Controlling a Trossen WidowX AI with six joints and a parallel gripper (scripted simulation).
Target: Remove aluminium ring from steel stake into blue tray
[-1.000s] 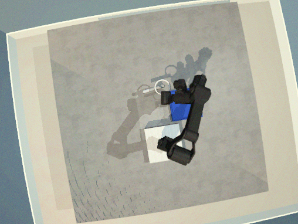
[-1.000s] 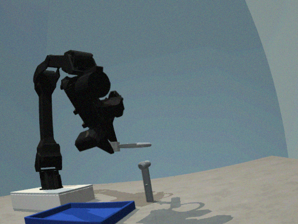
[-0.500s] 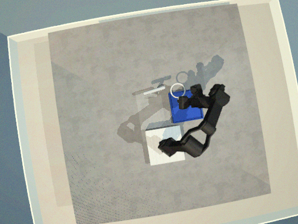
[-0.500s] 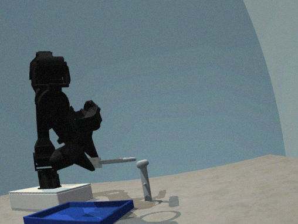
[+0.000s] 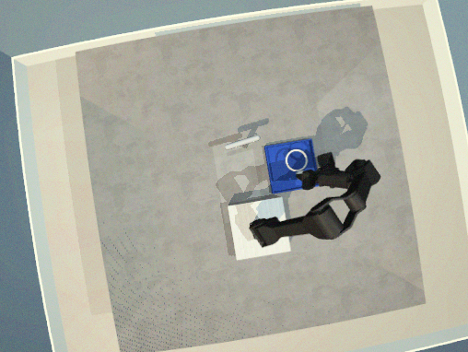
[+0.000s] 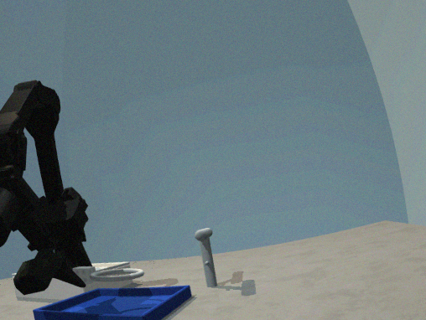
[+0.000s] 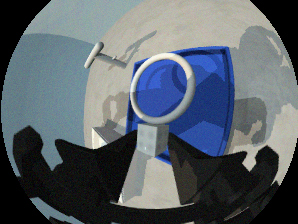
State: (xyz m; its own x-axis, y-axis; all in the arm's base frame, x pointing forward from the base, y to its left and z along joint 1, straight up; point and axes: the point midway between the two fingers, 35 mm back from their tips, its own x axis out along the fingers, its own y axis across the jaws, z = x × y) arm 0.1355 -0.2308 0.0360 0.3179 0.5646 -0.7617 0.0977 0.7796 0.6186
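Note:
The aluminium ring [image 5: 296,149] [image 6: 117,279] [image 7: 191,90] is off the stake and hangs roughly level above the blue tray [image 5: 276,157] [image 6: 168,303] [image 7: 210,115]. Its shadow falls inside the tray. My gripper [image 5: 301,175] [image 6: 86,276] [image 7: 152,135] is shut on the ring's small block-shaped tab [image 7: 152,139], which sits between the fingertips. The ring reaches out ahead of the fingers, not touching the tray floor. The steel stake [image 6: 208,264] [image 7: 112,60] stands bare beside the tray, with its cross-bar [image 5: 242,142] [image 6: 204,234] on top.
The white base block [image 5: 244,249] [image 7: 99,140] of the arm is close to the tray's near side. The arm [image 5: 322,221] [image 6: 52,167] bends out to the right of the tray in the top view. The stake rises to the left of the tray there.

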